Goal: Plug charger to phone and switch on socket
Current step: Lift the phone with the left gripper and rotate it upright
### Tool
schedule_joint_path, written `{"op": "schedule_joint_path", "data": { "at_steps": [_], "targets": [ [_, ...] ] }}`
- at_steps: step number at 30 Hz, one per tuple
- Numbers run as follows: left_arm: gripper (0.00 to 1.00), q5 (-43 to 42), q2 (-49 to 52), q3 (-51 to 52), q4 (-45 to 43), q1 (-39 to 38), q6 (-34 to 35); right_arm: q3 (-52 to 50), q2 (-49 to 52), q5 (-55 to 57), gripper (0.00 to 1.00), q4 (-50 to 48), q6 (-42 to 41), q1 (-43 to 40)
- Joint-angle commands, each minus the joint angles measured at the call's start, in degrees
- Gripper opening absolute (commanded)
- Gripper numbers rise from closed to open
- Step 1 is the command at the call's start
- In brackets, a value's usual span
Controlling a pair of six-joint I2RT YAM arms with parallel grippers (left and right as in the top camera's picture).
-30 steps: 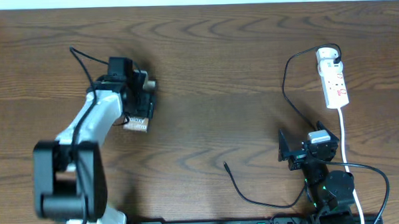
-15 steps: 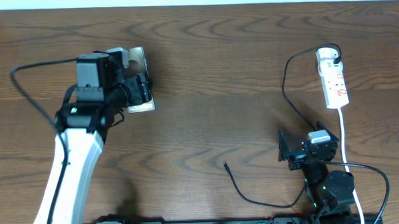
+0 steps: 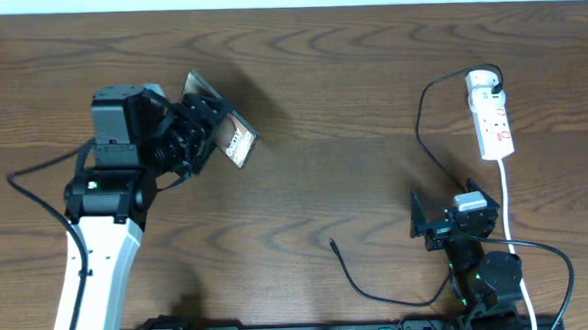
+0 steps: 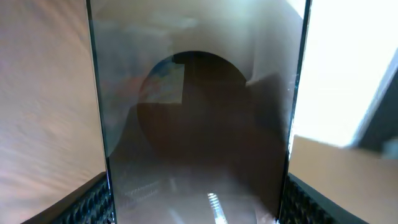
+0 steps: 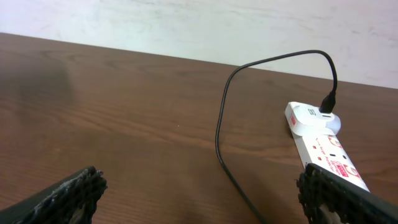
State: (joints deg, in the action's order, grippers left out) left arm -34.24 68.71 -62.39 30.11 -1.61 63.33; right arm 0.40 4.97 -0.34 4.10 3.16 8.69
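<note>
My left gripper is shut on the brown-bronze phone and holds it tilted above the table at the upper left. In the left wrist view the phone's glossy face fills the space between my fingers. The black charger cable runs from its plug in the white socket at the right down to a loose connector tip on the table. My right gripper is open and empty near the front right. The right wrist view shows the cable and the socket.
The socket's white cord runs down the right side past my right arm. The wooden table shows around everything.
My left arm has lifted the phone off the table and swung it up and to the right, tilting it. The right arm, cable and socket have not moved.
</note>
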Motion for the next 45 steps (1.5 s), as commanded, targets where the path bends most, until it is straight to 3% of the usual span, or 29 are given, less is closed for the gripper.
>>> {"op": "schedule_joint_path", "data": {
  "at_steps": [1,8,17,39,42,45],
  "targets": [
    [0.07,-8.02,0.00,-1.27,-0.68,2.99,18.25,-0.09,-0.09,0.37,0.99,0.31,-0.35,-0.46],
    [0.07,-19.26,0.00,-1.27,-0.66,8.22,29.05,-0.09,-0.09,0.37,0.99,0.31,-0.35,-0.46],
    [0.07,-20.81,0.00,-1.27,-0.68,9.73,37.92,-0.09,-0.09,0.37,0.99,0.31,-0.35,-0.46],
    [0.07,-20.44,0.00,-1.27,-0.68,9.73,38.51,-0.09,-0.09,0.37,0.99,0.31,-0.35,-0.46],
    [0.07,-18.97,0.11,-1.27,-0.66,9.73,36.11,-0.09,-0.09,0.37,0.99,0.31,-0.35,-0.46],
    [0.07,-14.93,0.22,-1.27,-0.57,9.73,28.57,-0.09,-0.09,0.39,0.99,0.31,-0.35,-0.46]
  ]
}}
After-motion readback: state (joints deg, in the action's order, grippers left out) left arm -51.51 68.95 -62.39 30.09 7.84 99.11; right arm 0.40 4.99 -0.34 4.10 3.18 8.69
